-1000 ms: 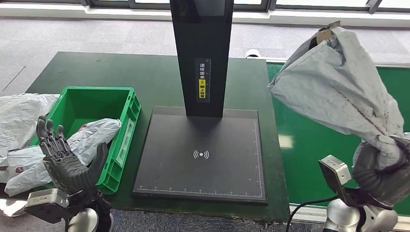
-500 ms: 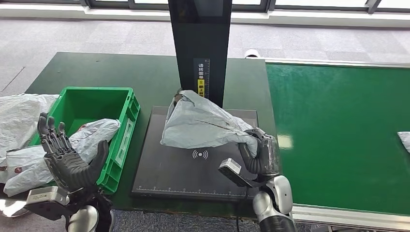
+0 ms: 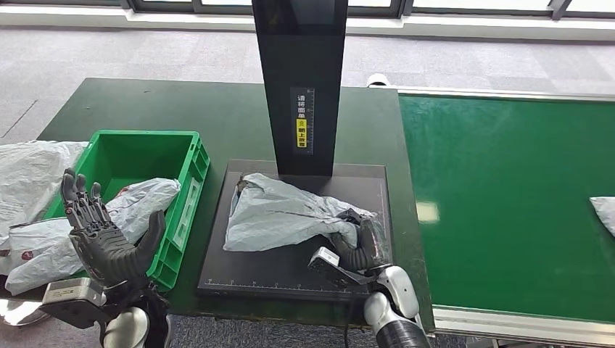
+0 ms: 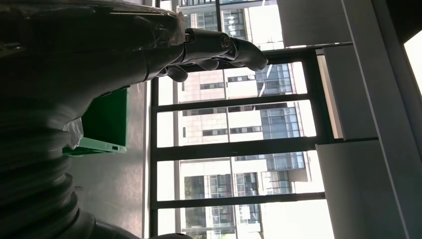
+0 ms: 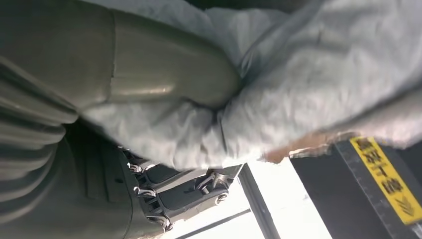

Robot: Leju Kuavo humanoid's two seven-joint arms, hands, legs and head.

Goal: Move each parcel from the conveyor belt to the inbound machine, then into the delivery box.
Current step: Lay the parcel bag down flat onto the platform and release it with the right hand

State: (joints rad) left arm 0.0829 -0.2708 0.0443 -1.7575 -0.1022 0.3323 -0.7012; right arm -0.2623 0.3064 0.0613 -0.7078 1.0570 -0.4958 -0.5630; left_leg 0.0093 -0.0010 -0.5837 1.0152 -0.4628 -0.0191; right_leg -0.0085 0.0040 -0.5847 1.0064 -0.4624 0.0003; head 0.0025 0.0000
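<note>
A grey plastic parcel (image 3: 279,217) lies on the black plate of the inbound machine (image 3: 275,272), in front of its upright column (image 3: 302,80). My right hand (image 3: 357,243) grips the parcel's right end; the right wrist view shows the thumb pressed into the grey parcel (image 5: 308,74). My left hand (image 3: 101,239) is raised, palm forward and fingers spread, holding nothing, at the near corner of the green delivery box (image 3: 190,163). Another grey parcel (image 3: 141,203) lies inside that box. At the right edge of the green conveyor belt (image 3: 508,196), a further parcel (image 3: 603,210) shows.
More grey parcels (image 3: 29,174) are piled on the table left of the box. The dark green table (image 3: 217,109) extends behind the box and the machine. The left wrist view looks out at windows and shows my left hand (image 4: 214,47).
My right hand swung the parcel from high over the conveyor leftwards and lowered it onto the machine's plate, where it now lies flatter. My left hand barely moved.
</note>
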